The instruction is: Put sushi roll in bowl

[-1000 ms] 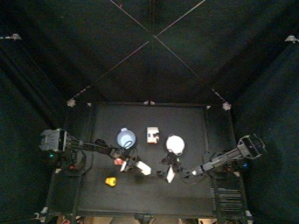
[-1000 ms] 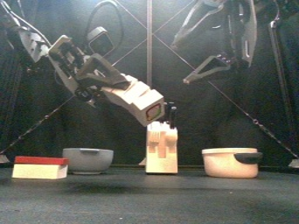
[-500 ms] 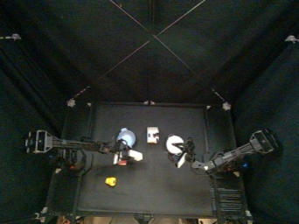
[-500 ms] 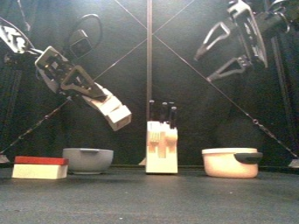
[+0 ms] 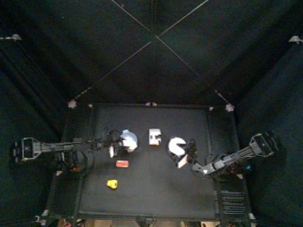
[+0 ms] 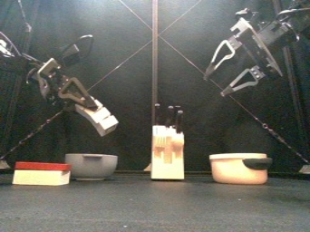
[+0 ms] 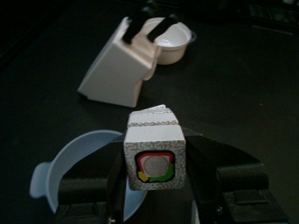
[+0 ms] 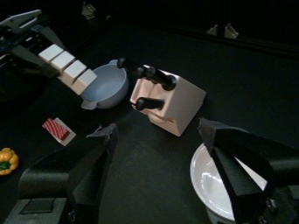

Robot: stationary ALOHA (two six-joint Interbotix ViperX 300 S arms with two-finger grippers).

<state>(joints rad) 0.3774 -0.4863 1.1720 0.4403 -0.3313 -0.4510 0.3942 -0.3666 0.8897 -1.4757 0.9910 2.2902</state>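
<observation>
One pincer (image 7: 156,179) tilted above bowl (image 7: 76,171)

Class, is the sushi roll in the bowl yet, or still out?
Out. The left gripper holds the sushi roll in the air above the bowl.

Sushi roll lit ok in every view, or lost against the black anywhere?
Left wrist view: sushi roll brightly lit, no shadow across it. Front view: stands out brightly. Right wrist view: lit, visible. Top view: hard to separate from the pale bowl.
</observation>
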